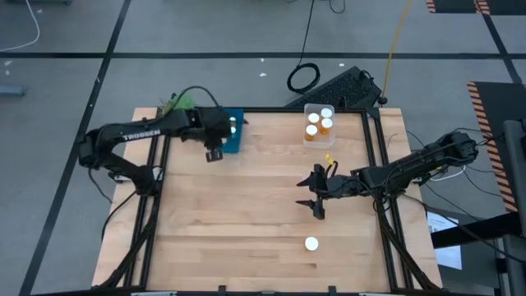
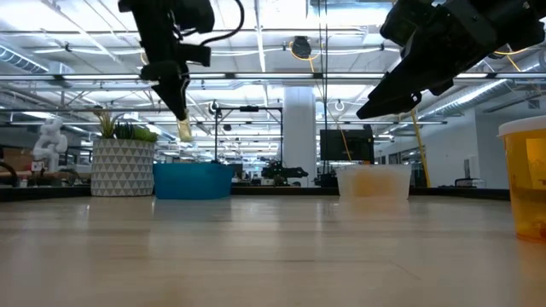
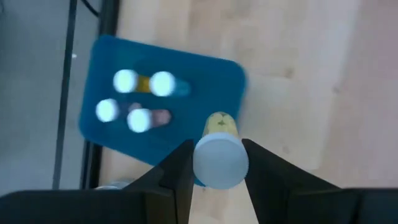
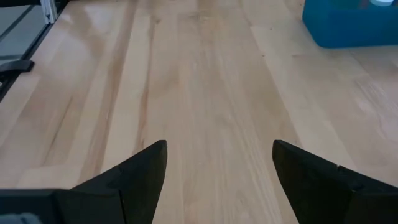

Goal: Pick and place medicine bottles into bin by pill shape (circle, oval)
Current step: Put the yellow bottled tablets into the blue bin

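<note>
The bottles in the blue bin [image 3: 161,106] are blurred in the left wrist view, so only four white caps [image 3: 126,81] can be made out, and pill shapes cannot be told; the bottle [image 3: 220,158] held over the bin's edge is seen cap-on, most of its body hidden. In the low view an orange bottle [image 2: 525,179] is cut off by the right edge, and the clear bin [image 2: 374,181] shows only a hazy orange inside. In the right wrist view the blue bin is cut off at the top corner.

You have one bin [image 1: 233,131] at the table's [image 1: 246,214] back edge left of centre, another bin [image 1: 319,123] right of centre, one bottle [image 1: 311,243] near front.
</note>
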Tool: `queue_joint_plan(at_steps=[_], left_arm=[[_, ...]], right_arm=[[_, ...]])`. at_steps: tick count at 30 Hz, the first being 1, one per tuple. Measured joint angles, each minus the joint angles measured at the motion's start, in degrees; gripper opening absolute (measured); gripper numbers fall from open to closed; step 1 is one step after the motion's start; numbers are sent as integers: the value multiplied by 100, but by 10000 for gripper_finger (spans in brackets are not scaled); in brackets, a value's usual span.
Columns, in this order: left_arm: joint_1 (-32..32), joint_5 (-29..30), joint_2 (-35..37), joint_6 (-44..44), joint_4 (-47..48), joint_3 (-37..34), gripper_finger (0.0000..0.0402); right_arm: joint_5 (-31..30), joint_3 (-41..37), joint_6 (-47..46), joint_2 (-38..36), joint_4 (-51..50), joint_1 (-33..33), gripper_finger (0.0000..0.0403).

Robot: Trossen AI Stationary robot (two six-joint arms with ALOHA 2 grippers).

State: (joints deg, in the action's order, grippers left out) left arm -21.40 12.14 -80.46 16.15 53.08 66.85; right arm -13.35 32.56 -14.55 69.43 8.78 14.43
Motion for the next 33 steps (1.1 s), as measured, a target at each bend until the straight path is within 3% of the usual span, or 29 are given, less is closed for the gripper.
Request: queue_joint_plan(at_steps=[8, 33], left_arm=[[-624, -283, -334, 239, -70, 0, 125], [-1317, -511, -1583, 472, -391, 0, 127]], right_arm=[[-6, 0, 9, 0, -20, -1, 283], [-4, 0, 26, 0, -44, -1, 283]])
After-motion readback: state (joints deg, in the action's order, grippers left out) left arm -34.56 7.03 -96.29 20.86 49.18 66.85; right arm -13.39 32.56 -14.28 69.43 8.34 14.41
